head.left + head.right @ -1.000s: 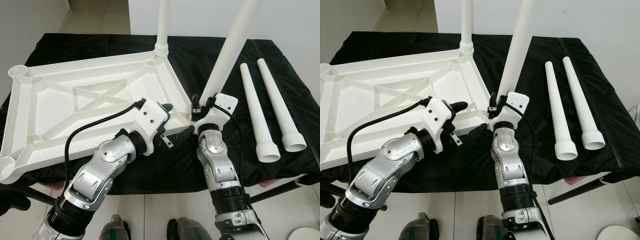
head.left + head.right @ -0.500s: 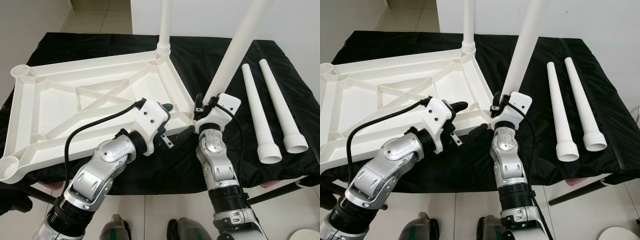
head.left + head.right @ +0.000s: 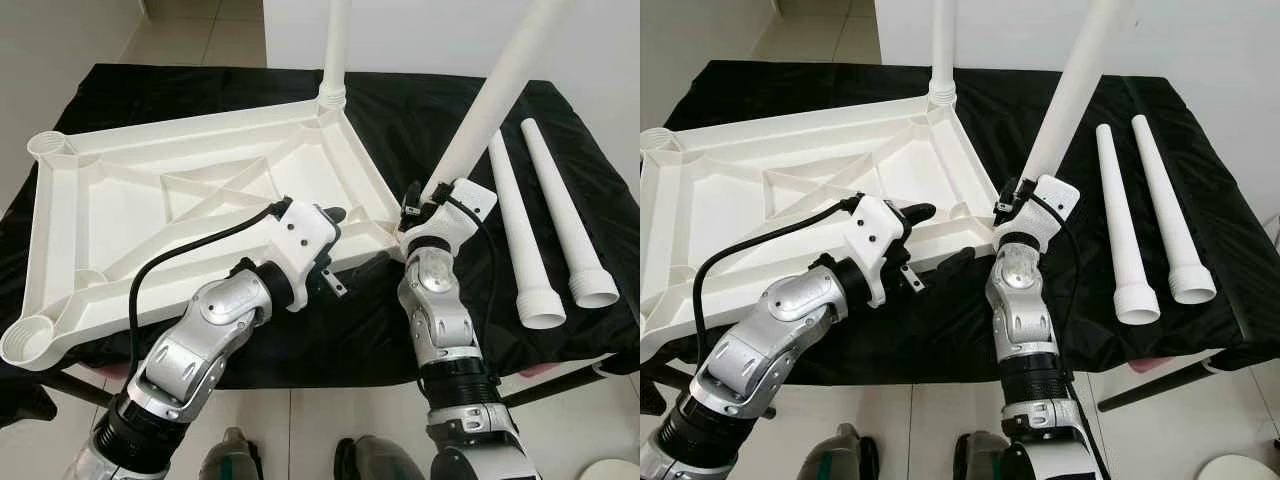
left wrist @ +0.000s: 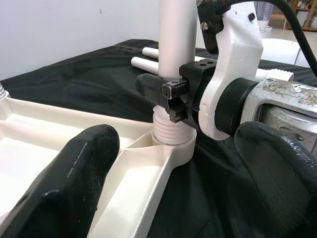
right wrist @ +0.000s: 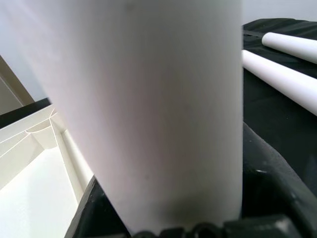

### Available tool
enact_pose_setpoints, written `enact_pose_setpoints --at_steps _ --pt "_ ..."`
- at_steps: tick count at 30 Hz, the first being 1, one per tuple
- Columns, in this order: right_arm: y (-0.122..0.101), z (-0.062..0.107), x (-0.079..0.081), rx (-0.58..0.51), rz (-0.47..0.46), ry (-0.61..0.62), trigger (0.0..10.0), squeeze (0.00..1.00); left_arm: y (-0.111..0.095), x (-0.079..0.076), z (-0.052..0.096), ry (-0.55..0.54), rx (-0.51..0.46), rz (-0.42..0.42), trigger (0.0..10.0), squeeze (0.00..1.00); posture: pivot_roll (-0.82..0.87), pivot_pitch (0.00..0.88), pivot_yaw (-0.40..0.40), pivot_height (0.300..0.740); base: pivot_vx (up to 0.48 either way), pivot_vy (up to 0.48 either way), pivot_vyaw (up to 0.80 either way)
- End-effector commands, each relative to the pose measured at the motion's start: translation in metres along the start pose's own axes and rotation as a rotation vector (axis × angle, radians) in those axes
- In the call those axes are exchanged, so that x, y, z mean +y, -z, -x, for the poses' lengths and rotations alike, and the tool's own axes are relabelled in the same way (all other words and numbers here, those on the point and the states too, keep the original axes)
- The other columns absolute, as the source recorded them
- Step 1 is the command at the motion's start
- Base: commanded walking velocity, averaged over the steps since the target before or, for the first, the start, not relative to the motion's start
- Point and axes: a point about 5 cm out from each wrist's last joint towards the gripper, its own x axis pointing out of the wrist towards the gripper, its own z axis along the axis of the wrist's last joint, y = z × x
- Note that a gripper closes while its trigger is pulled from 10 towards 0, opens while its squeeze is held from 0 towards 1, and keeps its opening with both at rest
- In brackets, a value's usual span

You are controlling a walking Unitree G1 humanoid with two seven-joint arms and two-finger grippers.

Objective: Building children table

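Left eye view: a white ribbed tabletop (image 3: 180, 210) lies upside down on the black-draped worktop (image 3: 150, 90), one leg (image 3: 335, 50) standing in its far corner socket, top cut off. The right end effector (image 4: 173, 94) clamps a second leg (image 3: 490, 95) at the near corner socket (image 4: 173, 144). The left end effector (image 3: 345, 250) straddles the tabletop's edge, fingers apart. Two spare legs (image 3: 545, 220) lie alongside.
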Motion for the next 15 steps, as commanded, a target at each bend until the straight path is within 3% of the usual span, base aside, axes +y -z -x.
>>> enact_pose_setpoints --at_steps 1,9,15 --pt "0.007 -0.001 -0.007 0.034 0.015 0.046 10.0 0.00 -0.001 -0.004 0.000 0.054 0.001 0.001 10.0 0.00 -0.09 0.045 -0.015 0.740 0.000 0.000 0.00" --pt "0.009 0.000 -0.007 0.031 0.039 0.031 10.0 0.00 -0.001 -0.005 0.000 0.055 0.001 0.002 10.0 0.00 -0.09 0.045 -0.017 0.740 0.000 0.000 0.00" --pt "0.019 0.008 -0.004 0.029 0.120 -0.041 10.0 0.00 -0.001 -0.005 -0.001 0.054 -0.001 0.001 10.0 0.00 -0.09 0.045 -0.016 0.740 0.000 0.000 0.00"
